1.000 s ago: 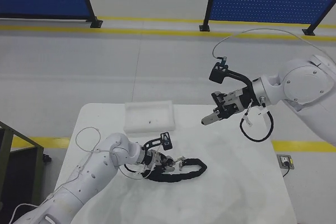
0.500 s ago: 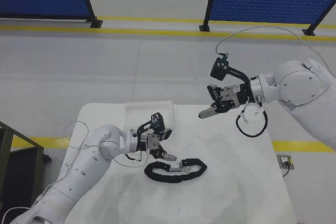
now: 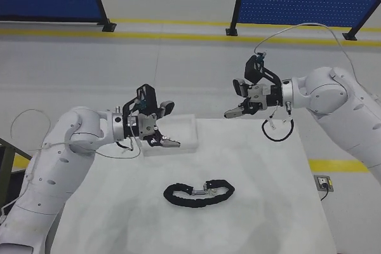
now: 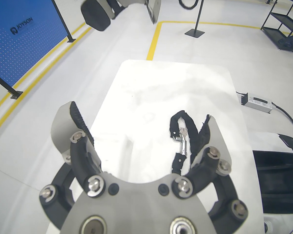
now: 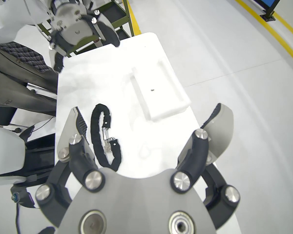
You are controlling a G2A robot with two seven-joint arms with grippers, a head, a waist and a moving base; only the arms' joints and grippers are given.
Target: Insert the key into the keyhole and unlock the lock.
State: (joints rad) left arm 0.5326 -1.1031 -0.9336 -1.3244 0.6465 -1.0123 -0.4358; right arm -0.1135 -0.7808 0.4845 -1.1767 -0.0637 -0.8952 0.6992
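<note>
My left end effector [image 3: 167, 126] hangs above the far left part of the table [image 3: 267, 203], over the left end of a white tray [image 3: 188, 122]. Its fingers [image 4: 73, 113] are spread wide and nothing is between them. From my right wrist it shows beyond the table's far end [image 5: 84, 49], equally wide apart.

The tray [image 5: 161, 93] lies along the far edge of the table, towards the far left corner. It is shallow and has a small dark speck on its floor.

Near the middle of the table lies the lock [image 3: 200, 193], a cable in a black fabric sleeve, bent into an open curve and flat on the surface, well apart from the tray and from both of my end effectors. Between the sleeve's two ends sits its bare metal piece [image 4: 183, 147], and the small key [image 4: 183, 131] is at one end of that piece. I cannot tell whether the key is seated in the keyhole.

My right end effector [image 3: 233, 100] is raised over the far edge of the table, to the right of the tray. Its fingers [image 5: 75, 120] are also fully apart and grip nothing. My left wrist sees it high up [image 4: 127, 10].
</note>
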